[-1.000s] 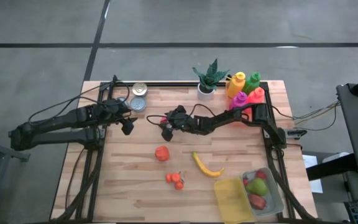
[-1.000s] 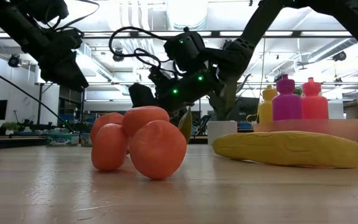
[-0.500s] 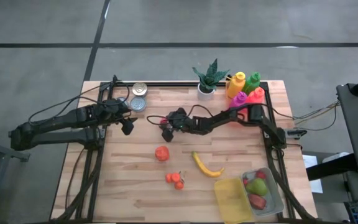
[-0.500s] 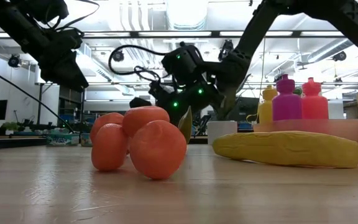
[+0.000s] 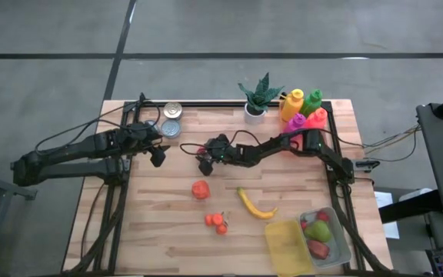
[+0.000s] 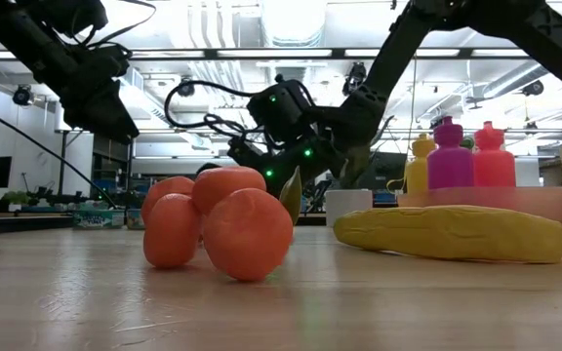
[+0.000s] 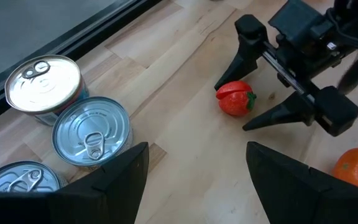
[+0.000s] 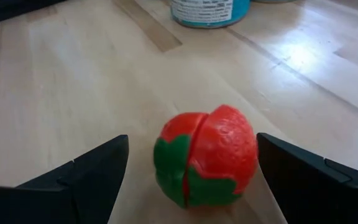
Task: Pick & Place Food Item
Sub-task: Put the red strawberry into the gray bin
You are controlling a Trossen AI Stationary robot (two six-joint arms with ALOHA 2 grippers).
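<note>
Strawberry (image 8: 206, 155) lies between right gripper's (image 7: 257, 91) wide-apart jaws (untouched, on the table (image 5: 168, 231)).

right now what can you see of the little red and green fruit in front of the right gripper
The strawberry is a small toy-like fruit, red with a pebbled skin and green leaf patches at one end. A seam splits it into two joined halves. It lies on its side on the wooden table, between the open fingers of the right gripper, which do not appear to touch it. Cans stand farther off.
</note>
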